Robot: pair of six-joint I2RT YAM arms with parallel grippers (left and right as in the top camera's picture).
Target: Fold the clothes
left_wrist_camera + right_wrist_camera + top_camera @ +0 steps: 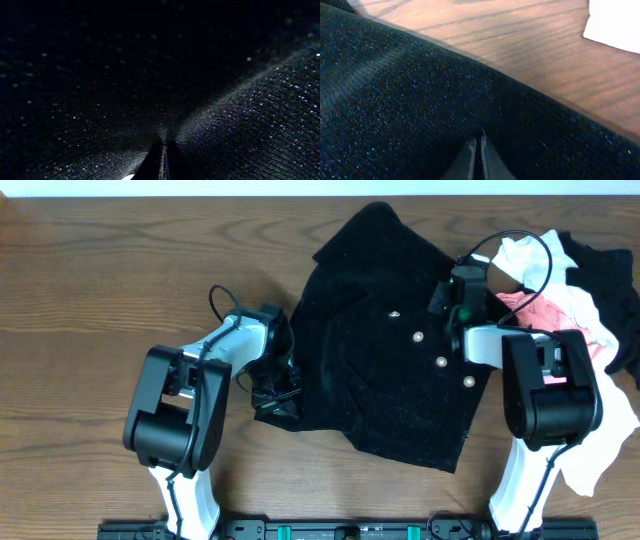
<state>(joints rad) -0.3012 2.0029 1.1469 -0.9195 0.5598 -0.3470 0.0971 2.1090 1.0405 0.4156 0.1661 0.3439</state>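
Knitwear sits at the middle of the table [90,290]: the black knit garment [375,405] is spread mostly flat, rumpled at its far end, with its long axis running from the far side toward the robot and leaning a little to the right. A row of small pale round buttons [441,361] slants along its right half toward the near right corner. The garment lies between the two arms, so each one meets its own side. The left gripper [277,395] is at the near left edge and the right gripper [452,305] at the far right edge, putting the two holds diagonally across the cloth, and I judge any fold will turn on that diagonal. In the left wrist view the left gripper [163,156] has its jaws drawn together and the knit puckers in toward the tips, so it appears to be pinching the fabric. In the right wrist view the right gripper [480,150] also has its jaws nearly touching, low on the cloth with a crease running away from them, which looks like a pinch, though less certainly. The knit is coarse and ribbed, flecked with tiny glints, soft and likely to sag and drag when lifted. To the right, just beside the garment, lies a loose pile of pink, white and black clothes [575,290], not yet folded.
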